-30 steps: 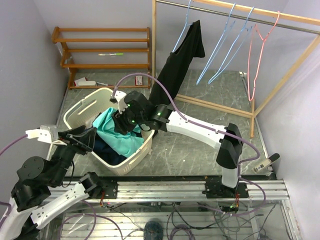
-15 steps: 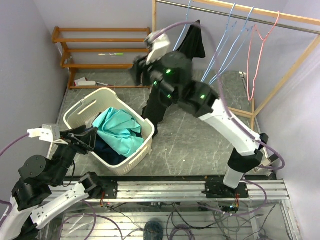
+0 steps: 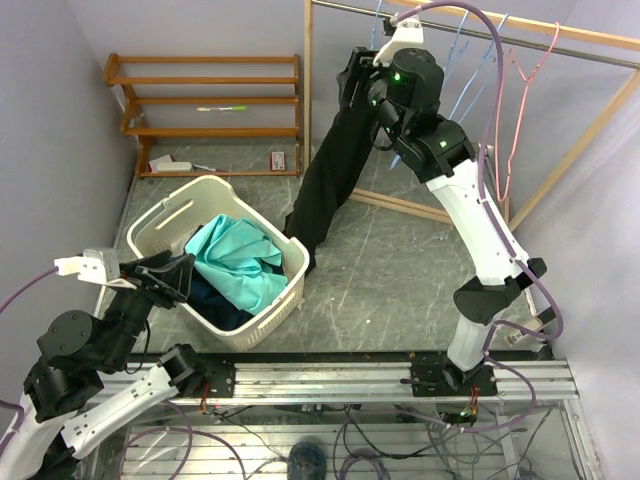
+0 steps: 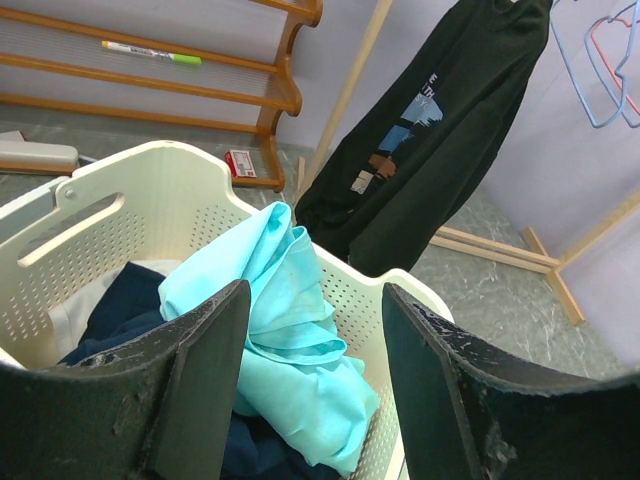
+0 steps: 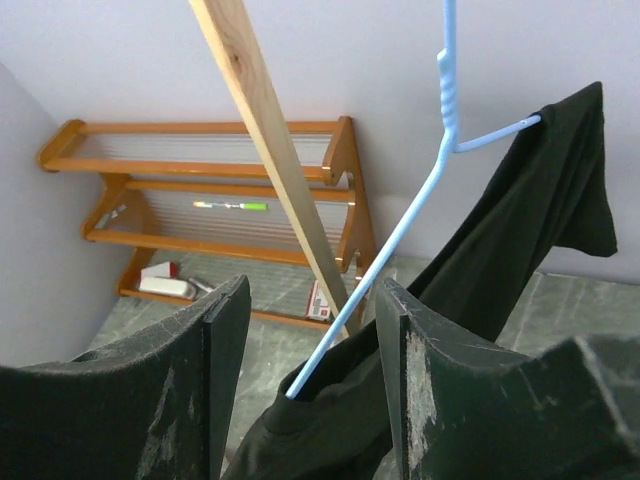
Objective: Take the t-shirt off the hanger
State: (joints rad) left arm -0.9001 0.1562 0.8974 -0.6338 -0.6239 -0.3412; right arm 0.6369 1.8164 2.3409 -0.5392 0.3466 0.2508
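Note:
A black t-shirt (image 3: 335, 165) with a printed chest hangs slantwise from a light blue hanger (image 3: 377, 25) on the rail, its hem by the basket. My right gripper (image 3: 356, 82) is raised to the shirt's top. In the right wrist view it (image 5: 310, 400) is open, with the hanger's wire (image 5: 395, 240) and the shirt's collar (image 5: 330, 420) between the fingers; the shirt (image 5: 530, 210) is still on the hanger's far shoulder. My left gripper (image 3: 168, 275) is open and empty over the basket; its wrist view shows it (image 4: 315, 390) above teal cloth, with the shirt (image 4: 430, 150) beyond.
A cream laundry basket (image 3: 165, 215) holds teal cloth (image 3: 235, 260) and dark clothes. A wooden shoe rack (image 3: 205, 110) stands at the back left. The wooden post (image 3: 307, 90) and rail carry more blue hangers (image 3: 460, 80) and a pink one (image 3: 515, 100).
My right arm has swung up from the basket's rim to the top of the hanger. The shirt hangs about as before. The left arm has not moved.

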